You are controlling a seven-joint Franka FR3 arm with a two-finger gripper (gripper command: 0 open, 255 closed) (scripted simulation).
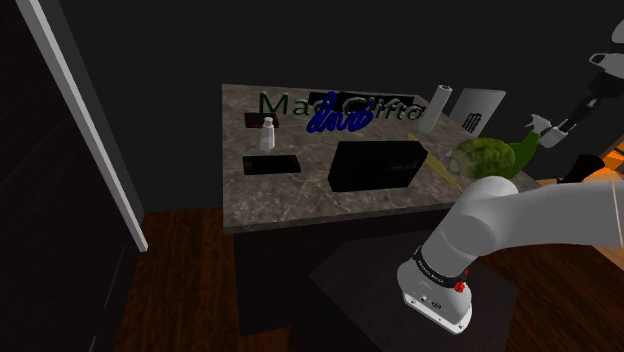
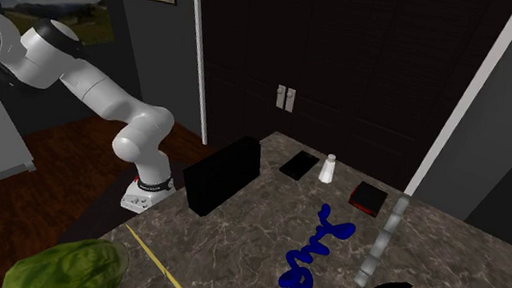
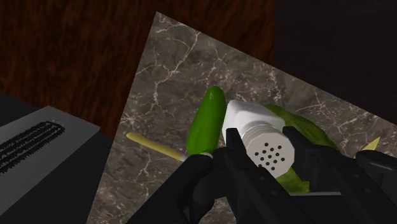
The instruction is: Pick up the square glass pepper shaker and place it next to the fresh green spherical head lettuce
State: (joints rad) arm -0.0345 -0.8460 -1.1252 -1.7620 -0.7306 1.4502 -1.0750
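Because the black two-finger gripper (image 3: 263, 141) clasps the white perforated-top shaker (image 3: 249, 119), it hangs above the round green lettuce head (image 3: 296, 121), apparently staged for setting down alongside.

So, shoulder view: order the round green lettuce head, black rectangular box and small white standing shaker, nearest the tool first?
1. Round green lettuce head, just below the tool.
2. Black rectangular box, mid-table.
3. Small white standing shaker, toward the view's left.
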